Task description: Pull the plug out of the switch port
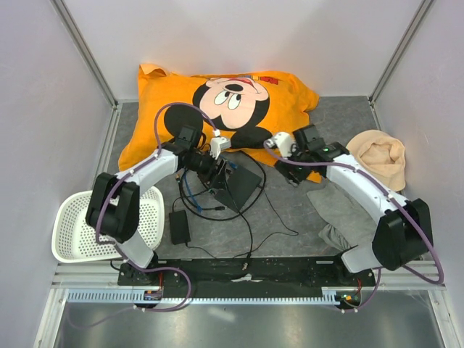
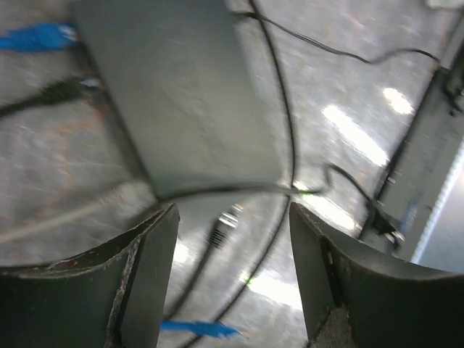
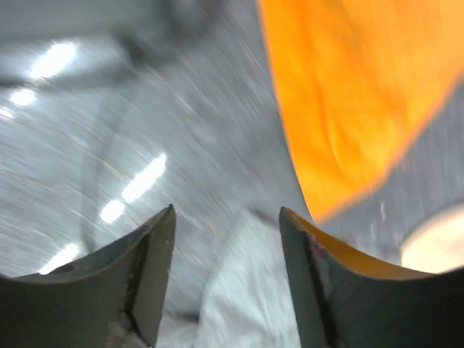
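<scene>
**Top view.** The flat matte-black rectangular box (image 1: 243, 187) lies on the grey table (image 1: 304, 217) between the two arms. The left tool (image 1: 216, 176) is poised just beside the box's left flank. The right tool (image 1: 292, 172) is held apart, to the box's right. The left arm is judged the nearer. Sockets are not resolved here.

**Left wrist view.** The tool is seen spread, with nothing between the fingers. The box lies ahead. A black plug (image 2: 65, 90) and a blue plug (image 2: 36, 36) are seated in its left edge, where the switch port (image 2: 85, 81) is taken to be. Both long axes run straight out of that edge, up and left of the tool. Which plug is meant cannot be told.

**Right wrist view.** The tool is spread and empty. An orange cushion (image 3: 348, 94), a grey cloth, something beige, dark cable and table are recorded, blurred.
</scene>
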{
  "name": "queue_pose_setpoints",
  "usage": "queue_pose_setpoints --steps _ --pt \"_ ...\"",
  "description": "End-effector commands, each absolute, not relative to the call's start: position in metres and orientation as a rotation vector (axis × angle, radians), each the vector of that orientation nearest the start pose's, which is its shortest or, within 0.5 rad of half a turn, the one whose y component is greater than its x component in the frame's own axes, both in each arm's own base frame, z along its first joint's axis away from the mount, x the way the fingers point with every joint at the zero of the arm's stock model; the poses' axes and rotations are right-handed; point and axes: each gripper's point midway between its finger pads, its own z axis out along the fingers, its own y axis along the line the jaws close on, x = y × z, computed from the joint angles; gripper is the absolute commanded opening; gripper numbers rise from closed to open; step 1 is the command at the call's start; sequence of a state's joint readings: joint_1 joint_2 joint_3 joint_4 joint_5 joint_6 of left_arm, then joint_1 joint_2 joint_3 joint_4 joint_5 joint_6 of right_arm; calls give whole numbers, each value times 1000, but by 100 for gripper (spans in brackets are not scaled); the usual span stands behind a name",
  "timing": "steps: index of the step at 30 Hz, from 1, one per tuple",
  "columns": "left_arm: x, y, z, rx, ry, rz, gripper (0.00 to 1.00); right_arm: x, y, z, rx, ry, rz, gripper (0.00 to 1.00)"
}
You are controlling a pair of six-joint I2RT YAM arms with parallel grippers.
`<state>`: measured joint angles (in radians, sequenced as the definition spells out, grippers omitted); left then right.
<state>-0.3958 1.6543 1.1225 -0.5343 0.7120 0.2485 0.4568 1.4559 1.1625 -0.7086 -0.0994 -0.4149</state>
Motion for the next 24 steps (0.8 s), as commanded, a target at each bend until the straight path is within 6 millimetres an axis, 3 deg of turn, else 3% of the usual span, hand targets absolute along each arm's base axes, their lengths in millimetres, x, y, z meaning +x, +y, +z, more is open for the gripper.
queue_pose_setpoints --steps 1,5,6,11,13,17,20,21,24 --pt "308 -234 79 937 2390 -895 67 288 95 115 -1076 2451 22 63" --pt "314 -229 53 805 2518 -841 63 276 90 106 -1075 2482 18 43" --pt "313 -227 49 782 2538 -832 63 270 84 98 -1075 2513 -7 43" --pt "305 -222 38 720 2596 -819 63 256 34 88 -1096 2543 -289 31" --pt "296 -222 31 711 2625 -840 62 245 22 82 -1092 2563 -320 30" --pt "272 -228 27 714 2667 -900 62 243 33 81 -1081 2571 -226 30" --pt "253 -237 23 699 2705 -968 62 257 54 87 -1053 2574 -108 31" --pt "246 -241 22 701 2716 -984 62 266 67 96 -1008 2560 -37 31" --pt "237 -251 25 657 2737 -1033 62 276 108 87 -974 2617 209 30"
